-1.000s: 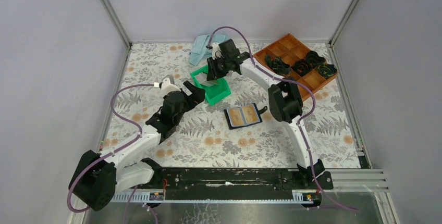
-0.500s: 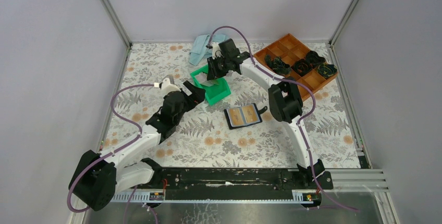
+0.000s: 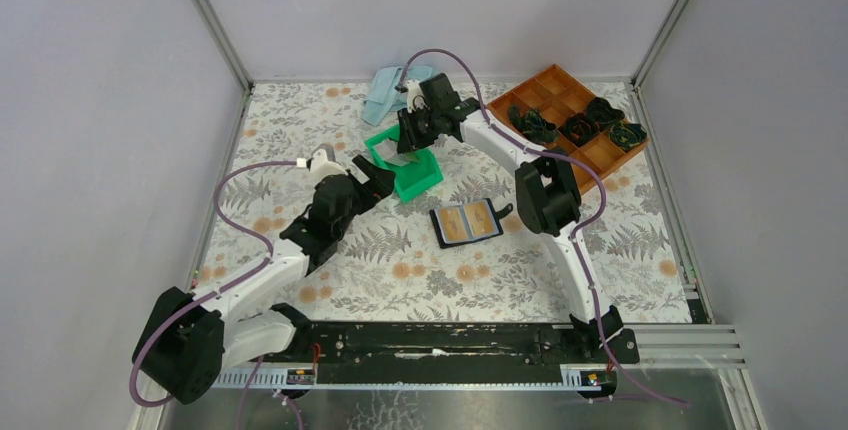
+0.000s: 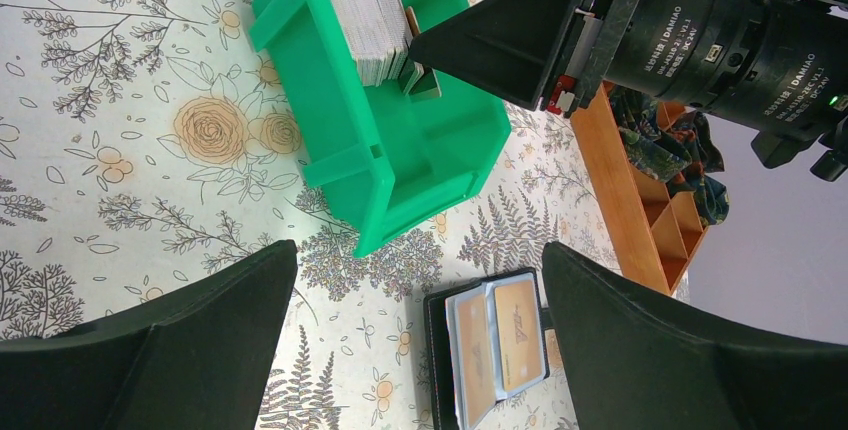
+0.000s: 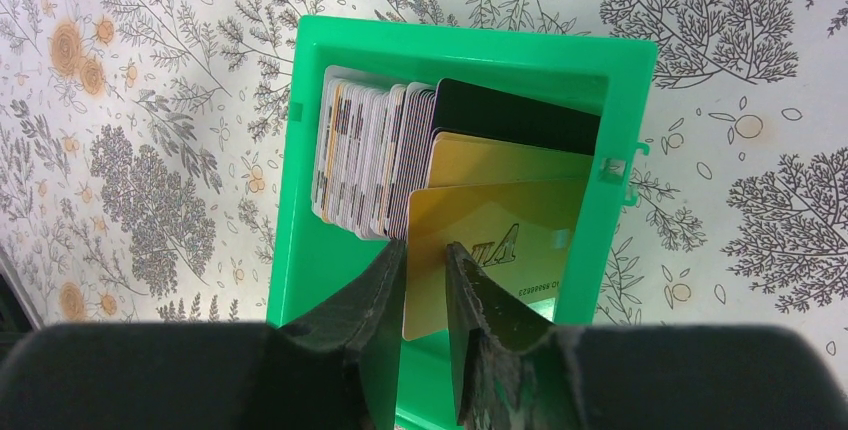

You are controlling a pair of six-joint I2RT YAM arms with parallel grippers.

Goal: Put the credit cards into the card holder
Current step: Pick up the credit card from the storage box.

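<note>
The right pincer [image 5: 425,253] stands narrow astride a gold plastic card [image 5: 500,235] in the green plastic bin [image 5: 300,200]; whether it truly pinches cannot be told. With a weak hold the card may slip, or drag the neighbouring cards [image 5: 360,165]. The left pincer [image 4: 418,250] gapes wide. The black folding card holder [image 3: 466,221] lies open near the middle of the tabletop [image 3: 400,275].

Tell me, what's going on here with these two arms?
The right pincer is dipped into the green bin, where a stack of cards stands on edge. Its fingers straddle the front gold card, though a firm grip can't be confirmed. The left pincer hangs wide open near the bin, holding nothing. The black card holder lies open on the table with two gold cards in it.
</note>
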